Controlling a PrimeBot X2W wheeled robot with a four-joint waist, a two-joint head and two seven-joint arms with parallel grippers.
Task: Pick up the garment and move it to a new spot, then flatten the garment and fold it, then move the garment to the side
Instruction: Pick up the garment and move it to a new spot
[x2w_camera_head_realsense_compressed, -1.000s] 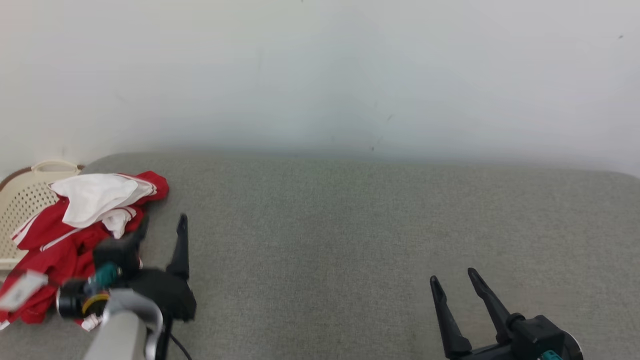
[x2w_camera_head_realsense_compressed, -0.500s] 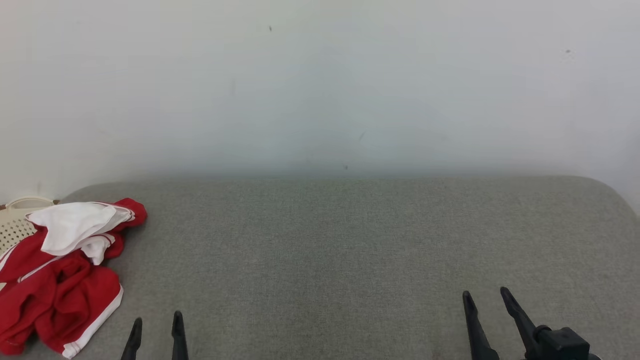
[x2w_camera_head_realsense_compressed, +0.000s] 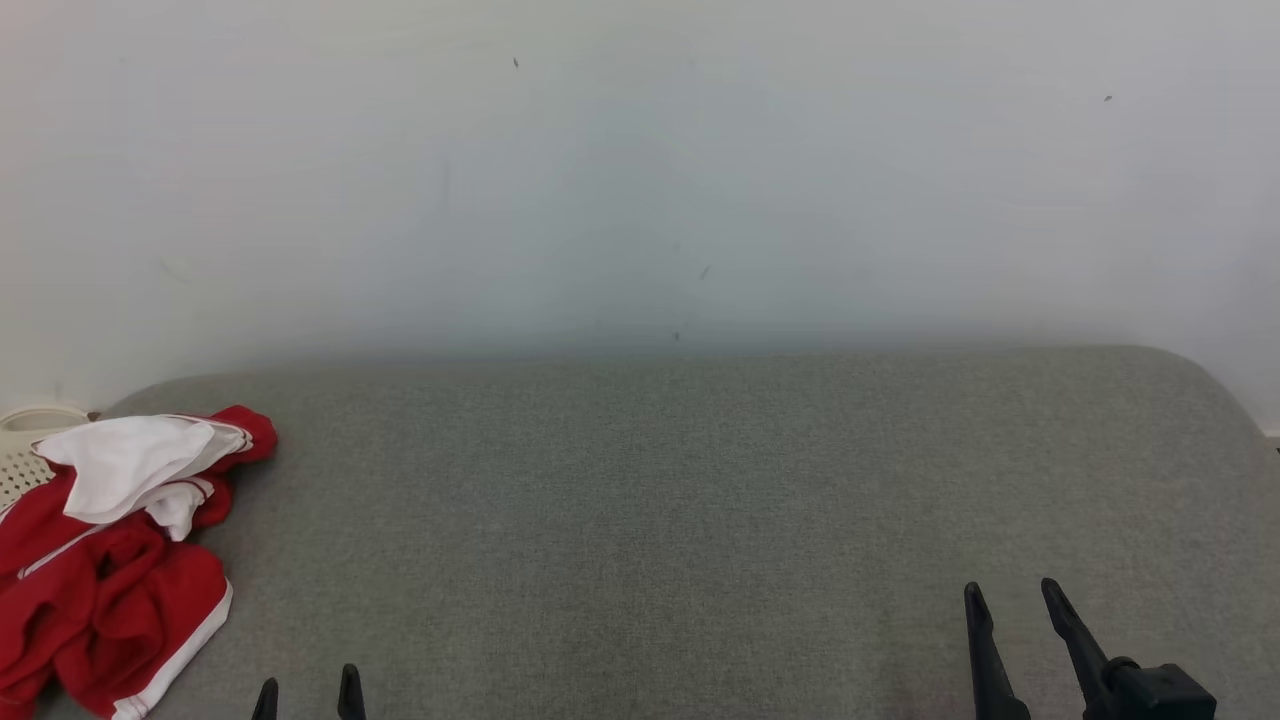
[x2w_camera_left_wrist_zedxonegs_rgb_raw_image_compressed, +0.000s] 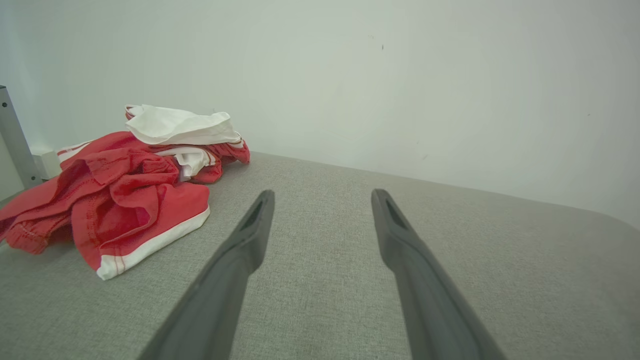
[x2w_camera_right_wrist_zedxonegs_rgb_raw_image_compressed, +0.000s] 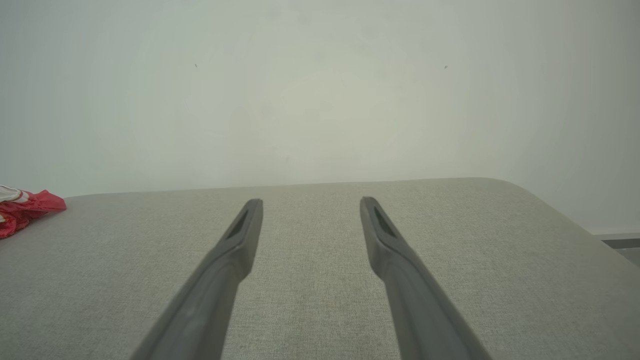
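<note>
**A:** How do the left gripper (x2w_camera_left_wrist_zedxonegs_rgb_raw_image_compressed: 322, 195) and the right one stand?

**B:** The left one is released. Its fingers are spread with nothing between them, low over the grey cushion (x2w_camera_head_realsense_compressed: 650, 500), by the cushion's front edge toward its left end. The right gripper (x2w_camera_head_realsense_compressed: 1010, 592) is the same, splayed and empty, by the front edge toward the cushion's right end.

**A:** What about the surface and the room?

**B:** The cushion is a wide pad of woven grey fabric with rounded far corners. A plain pale wall (x2w_camera_head_realsense_compressed: 640, 170) with a few small dark specks rises right behind its far edge.

**A:** Is anything else around?

**B:** A cream perforated basket (x2w_camera_head_realsense_compressed: 18, 462) sits just past the cushion's far left corner. In the left wrist view a grey metal post (x2w_camera_left_wrist_zedxonegs_rgb_raw_image_compressed: 12, 135) stands off that same end. Nothing lies between either gripper and the cushion's middle.

**A:** Where is the garment (x2w_camera_head_realsense_compressed: 110, 580)?

**B:** It lies crumpled at the cushion's left end, red with white trim. Its long axis runs from the cushion's far edge to its front edge. The bunched white part points toward the wall, and a white-banded hem points forward. It lies apart from both grippers.
</note>
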